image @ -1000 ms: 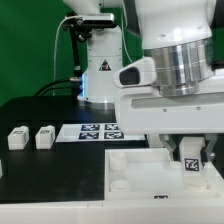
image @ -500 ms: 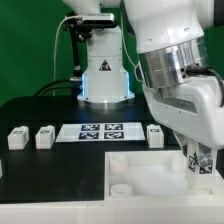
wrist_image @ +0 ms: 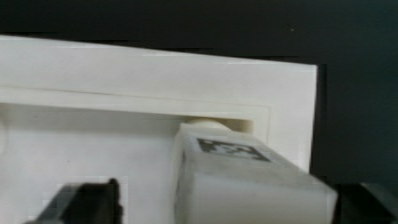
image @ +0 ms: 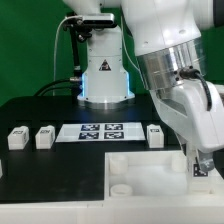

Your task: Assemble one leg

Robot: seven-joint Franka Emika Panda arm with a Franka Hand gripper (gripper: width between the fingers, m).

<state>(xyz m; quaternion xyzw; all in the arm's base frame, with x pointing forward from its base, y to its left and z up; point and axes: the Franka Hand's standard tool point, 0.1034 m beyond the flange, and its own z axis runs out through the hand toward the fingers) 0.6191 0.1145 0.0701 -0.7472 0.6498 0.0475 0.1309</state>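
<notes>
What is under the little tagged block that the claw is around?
The leg in the gripper is over a corner of the large white panel. The leg itself hides part of the spot beneath its tip, but a round white socket there partly shows.

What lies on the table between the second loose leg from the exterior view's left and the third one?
The marker board lies flat between the second leg and the third leg, as the exterior view shows.

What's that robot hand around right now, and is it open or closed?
The gripper is open around the leg, the leg's tip at the white panel corner.
</notes>
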